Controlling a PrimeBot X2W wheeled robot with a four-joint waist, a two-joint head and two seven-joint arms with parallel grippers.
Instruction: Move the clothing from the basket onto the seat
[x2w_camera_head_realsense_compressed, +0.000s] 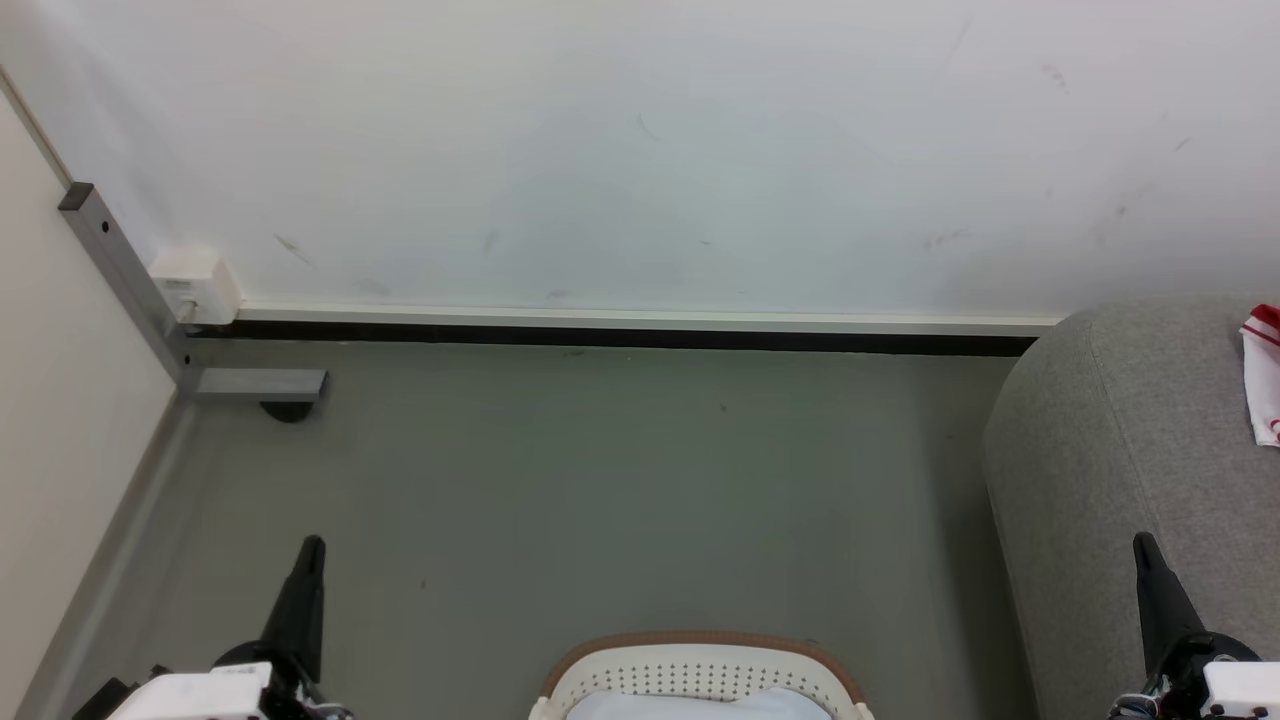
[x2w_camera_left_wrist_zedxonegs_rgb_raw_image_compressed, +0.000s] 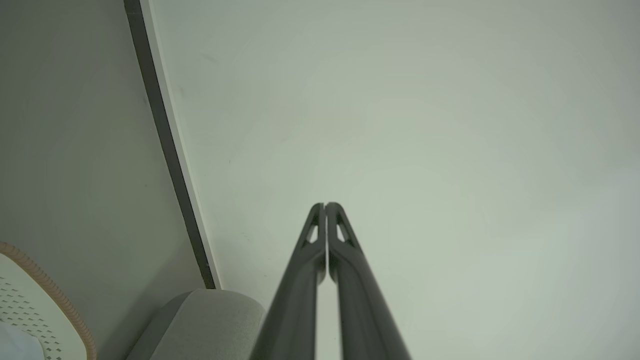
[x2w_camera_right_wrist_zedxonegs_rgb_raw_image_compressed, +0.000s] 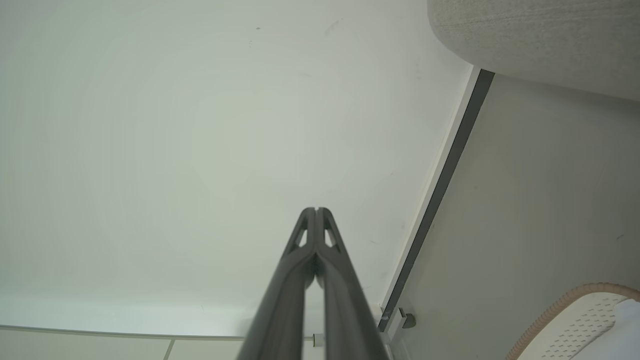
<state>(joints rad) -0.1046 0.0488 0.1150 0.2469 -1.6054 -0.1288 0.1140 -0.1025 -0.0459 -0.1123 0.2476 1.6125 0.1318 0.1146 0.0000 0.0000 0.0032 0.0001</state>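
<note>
Sofa sits at right, cut by the frame. Basket is bottom centre, its near half cropped. Clothing lies on the sofa top at the far right edge, mostly cut off, so can't tell how it's spread. Pale cloth is in the basket; the rest of the inside is hidden. Left gripper and right gripper are both pinched closed, empty and low. Move doesn't look done. I'd tilt the head down and check the basket first.
</note>
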